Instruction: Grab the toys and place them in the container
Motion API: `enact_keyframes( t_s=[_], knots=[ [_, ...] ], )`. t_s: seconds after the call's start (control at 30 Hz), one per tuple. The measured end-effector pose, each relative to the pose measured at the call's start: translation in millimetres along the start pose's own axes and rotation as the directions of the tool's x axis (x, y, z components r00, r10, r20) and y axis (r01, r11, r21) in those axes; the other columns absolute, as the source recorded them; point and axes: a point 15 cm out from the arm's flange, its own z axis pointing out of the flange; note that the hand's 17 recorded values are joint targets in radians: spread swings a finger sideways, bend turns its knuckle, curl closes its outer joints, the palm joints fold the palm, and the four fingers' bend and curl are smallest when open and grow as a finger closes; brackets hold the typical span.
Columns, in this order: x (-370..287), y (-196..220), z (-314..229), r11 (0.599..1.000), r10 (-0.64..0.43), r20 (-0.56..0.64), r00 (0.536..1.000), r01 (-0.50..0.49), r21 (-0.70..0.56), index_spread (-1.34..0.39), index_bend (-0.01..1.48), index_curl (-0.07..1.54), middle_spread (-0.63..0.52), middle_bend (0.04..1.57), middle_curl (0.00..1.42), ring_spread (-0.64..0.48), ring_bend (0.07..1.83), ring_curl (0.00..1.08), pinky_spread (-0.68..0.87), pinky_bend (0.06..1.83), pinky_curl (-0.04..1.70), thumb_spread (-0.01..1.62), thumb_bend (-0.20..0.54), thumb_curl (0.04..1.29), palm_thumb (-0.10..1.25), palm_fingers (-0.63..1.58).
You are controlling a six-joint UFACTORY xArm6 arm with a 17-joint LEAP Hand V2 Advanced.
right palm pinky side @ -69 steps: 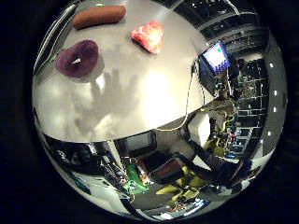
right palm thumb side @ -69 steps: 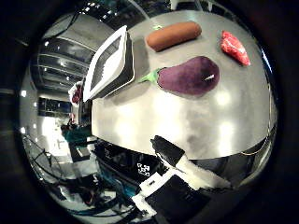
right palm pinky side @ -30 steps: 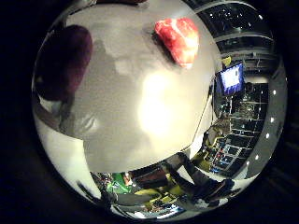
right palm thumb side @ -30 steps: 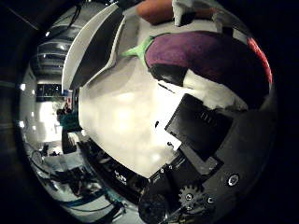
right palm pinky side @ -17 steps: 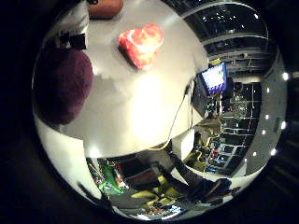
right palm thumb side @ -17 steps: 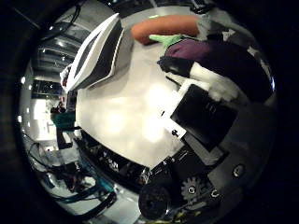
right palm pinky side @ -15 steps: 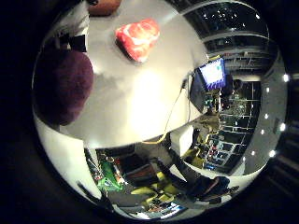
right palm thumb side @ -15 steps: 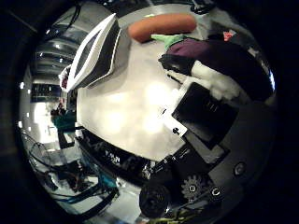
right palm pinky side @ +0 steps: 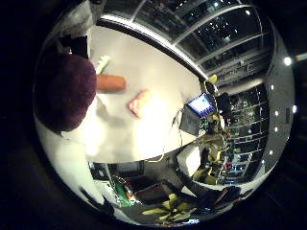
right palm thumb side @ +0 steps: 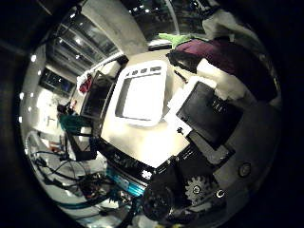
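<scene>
My hand (right palm thumb side: 211,106) is shut on the purple eggplant toy (right palm thumb side: 226,53); its fingers curl round it and its green stem (right palm thumb side: 177,40) sticks out. The eggplant fills the edge of the little finger side palm view (right palm pinky side: 63,91), close to the palm and held well above the table. The white container (right palm thumb side: 142,95) lies below the hand in the thumb side palm view. A brown sausage toy (right palm pinky side: 111,82) and a red meat toy (right palm pinky side: 139,103) lie on the white table (right palm pinky side: 153,72), far below.
A small lit screen (right palm pinky side: 200,103) stands beyond the table's edge. Desks, equipment and room clutter surround the table.
The hand has risen with the eggplant in it; the table, sausage and meat toy now look much smaller. The white container has come under the thumb side view.
</scene>
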Motion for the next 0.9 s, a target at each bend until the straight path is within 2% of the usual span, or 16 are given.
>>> enact_keyframes(
  t_s=[0.27,0.37,0.4,0.43,0.47,0.5,0.53,0.6,0.73,0.9],
  knots=[
    [-123.4,-46.6,39.1,0.984,-0.143,0.105,0.984,0.129,0.123,-0.17,1.17,0.62,-0.08,1.31,0.58,-0.16,1.40,0.56,-0.25,1.16,0.82,0.91,-0.029,0.55,0.96,1.23],
    [-154.4,-50.6,69.5,0.980,-0.173,0.129,0.976,0.158,0.120,-0.20,1.08,0.60,-0.09,1.27,0.56,-0.17,1.38,0.55,-0.29,1.11,0.78,0.96,-0.029,0.52,0.91,1.20],
    [-162.3,-50.6,78.9,0.979,-0.183,0.134,0.974,0.169,0.113,-0.25,0.88,0.56,-0.12,1.23,0.55,-0.19,1.35,0.52,-0.35,1.09,0.75,0.96,-0.039,0.50,0.86,1.03],
    [-171.2,-49.1,88.7,0.978,-0.194,0.141,0.971,0.181,0.101,-0.33,0.68,0.54,-0.16,1.10,0.52,-0.23,1.32,0.53,-0.41,1.11,0.76,0.97,-0.035,0.49,0.84,0.61],
    [-177.1,-46.1,98.0,0.977,-0.207,0.142,0.968,0.196,0.085,-0.37,0.65,0.53,-0.17,1.01,0.50,-0.23,1.27,0.53,-0.38,1.08,0.77,0.98,-0.030,0.48,0.83,0.38],
    [-185.3,-43.1,107.1,0.974,-0.225,0.145,0.963,0.218,0.065,-0.45,0.65,0.48,-0.15,0.85,0.42,-0.15,1.04,0.44,-0.19,0.96,0.73,1.00,-0.032,0.46,0.81,0.05],
    [-191.4,-44.1,111.4,0.970,-0.241,0.148,0.959,0.235,0.055,-0.47,0.63,0.44,-0.12,0.74,0.38,-0.06,0.86,0.36,-0.04,0.92,0.68,1.00,-0.037,0.45,0.79,-0.11],
    [-199.0,-45.7,115.3,0.962,-0.272,0.146,0.951,0.270,0.034,-0.49,0.53,0.39,-0.06,0.57,0.32,0.07,0.67,0.27,0.22,0.81,0.58,1.00,-0.039,0.42,0.74,-0.14],
    [-203.7,-40.2,123.1,0.944,-0.327,0.133,0.936,0.330,-0.003,-0.49,0.35,0.33,0.03,0.35,0.27,0.18,0.49,0.21,0.41,0.67,0.47,1.00,-0.035,0.38,0.68,-0.14],
    [-198.2,-41.6,117.6,0.937,-0.348,0.113,0.931,0.350,0.001,-0.49,0.23,0.31,0.06,0.23,0.26,0.22,0.38,0.19,0.46,0.57,0.41,0.99,-0.030,0.35,0.66,-0.07]
  ],
)
